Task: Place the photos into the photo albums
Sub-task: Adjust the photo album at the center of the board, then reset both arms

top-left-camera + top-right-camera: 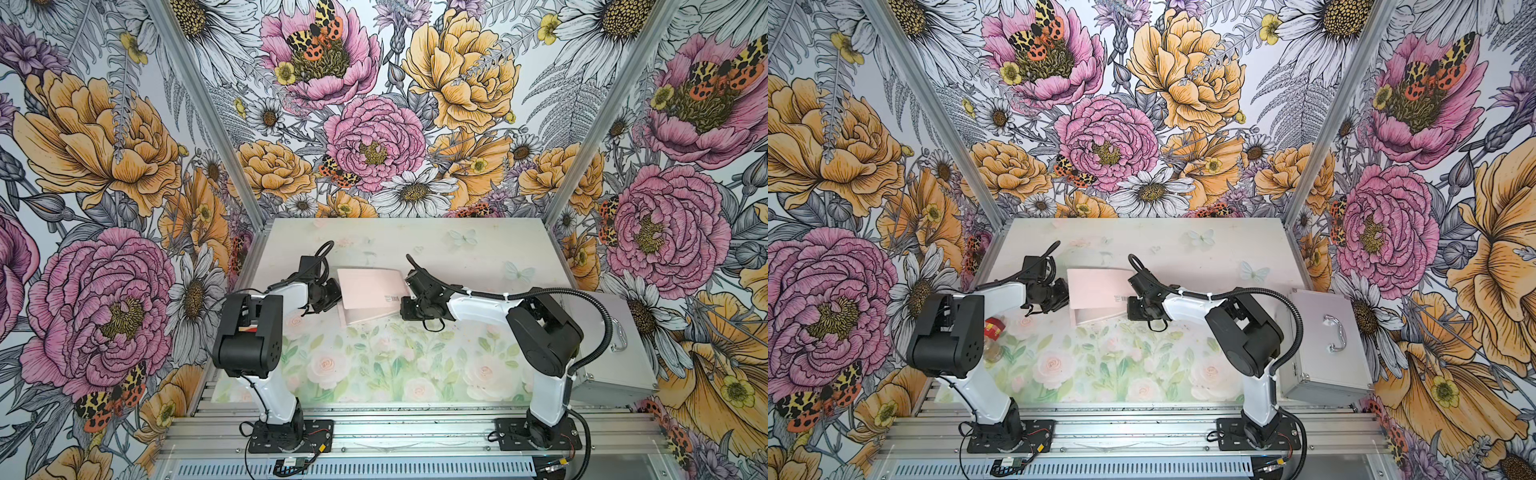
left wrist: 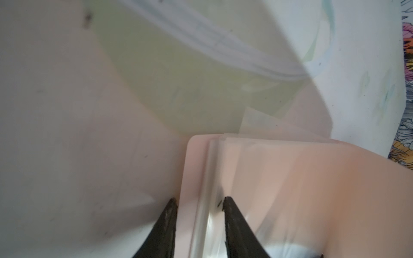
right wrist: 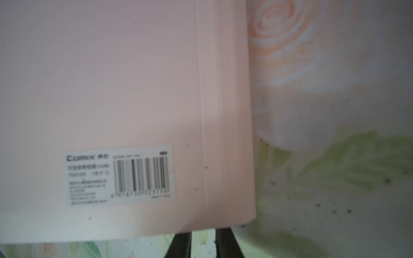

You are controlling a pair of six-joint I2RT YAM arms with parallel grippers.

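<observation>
**Desk:** Start at the left claw. What has it got?

**Photographer:** The left claw straddles the open edge of the pale pink photo album. Its two black fingers stand apart, with a strip of cover and clear sleeves between them. Whether they pinch it, I cannot tell.

**Desk:** And the right one?

**Photographer:** The right claw meets the album's near right corner. Its jaws stand narrowly apart and the tips vanish under the cover's edge, so a grip there cannot be told either.

**Desk:** Where does the album sit?

**Photographer:** The album sits mid-desk, between the two claws, in both top views. It lies barcode side up, with the white label toward the right claw. The upper cover is tilted, raised off the pink leaf below along the near edge.

**Desk:** What surrounds it?

**Photographer:** The desk wears a mat printed with roses and butterflies. At its right edge, well apart from the album, a silver metal case lies with its handle up. On the left, just beside the elbow of the left arm, a red-and-yellow object shows partly in a top view, too small to name. Both arms rise from a metal rail along the desk's near edge. Flowered wallpaper lines the three walls.
</observation>
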